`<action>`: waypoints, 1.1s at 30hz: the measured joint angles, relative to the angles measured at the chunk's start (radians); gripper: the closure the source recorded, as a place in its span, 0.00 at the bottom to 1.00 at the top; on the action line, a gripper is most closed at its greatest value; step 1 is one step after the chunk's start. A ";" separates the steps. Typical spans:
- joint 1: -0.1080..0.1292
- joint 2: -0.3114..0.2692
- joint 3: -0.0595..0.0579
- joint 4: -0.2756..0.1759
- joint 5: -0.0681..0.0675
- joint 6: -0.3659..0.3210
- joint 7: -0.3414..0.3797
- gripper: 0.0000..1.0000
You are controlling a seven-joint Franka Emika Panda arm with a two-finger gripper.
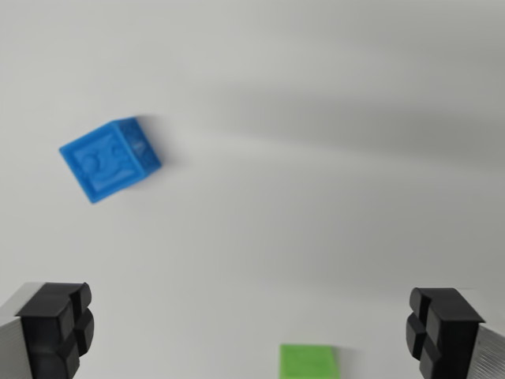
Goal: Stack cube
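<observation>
Gripper point(248, 332) open; green cube point(309, 362) betw. fingers

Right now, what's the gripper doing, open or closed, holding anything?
Gripper: open, jaws wide apart, holding nothing; green cube lies between them, untouched.

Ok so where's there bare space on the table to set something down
Most of the white table is bare: everything to the wrist view's right of the blue cube and above the green cube. It is tighter low down, where the green cube sits between the open claw fingers.
</observation>
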State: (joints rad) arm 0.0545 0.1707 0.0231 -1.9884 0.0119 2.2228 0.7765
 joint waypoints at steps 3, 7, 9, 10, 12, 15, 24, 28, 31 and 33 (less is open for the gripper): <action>0.005 0.011 0.003 -0.006 -0.002 0.015 -0.009 0.00; 0.012 0.027 0.008 -0.015 -0.004 0.035 -0.022 0.00; 0.015 0.032 0.010 -0.019 -0.004 0.043 -0.028 0.00; 0.017 0.037 0.011 -0.021 -0.005 0.049 -0.032 0.00; 0.022 0.047 0.013 -0.025 -0.006 0.061 -0.039 0.00; 0.028 0.060 0.016 -0.029 -0.008 0.075 -0.048 0.00; 0.047 0.106 0.027 -0.039 -0.017 0.122 -0.078 0.00; 0.056 0.130 0.032 -0.042 -0.021 0.145 -0.092 0.00; 0.064 0.150 0.035 -0.043 -0.025 0.161 -0.103 0.00; 0.069 0.164 0.038 -0.043 -0.028 0.173 -0.111 0.00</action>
State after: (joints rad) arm 0.1233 0.3349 0.0609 -2.0313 -0.0158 2.3959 0.6658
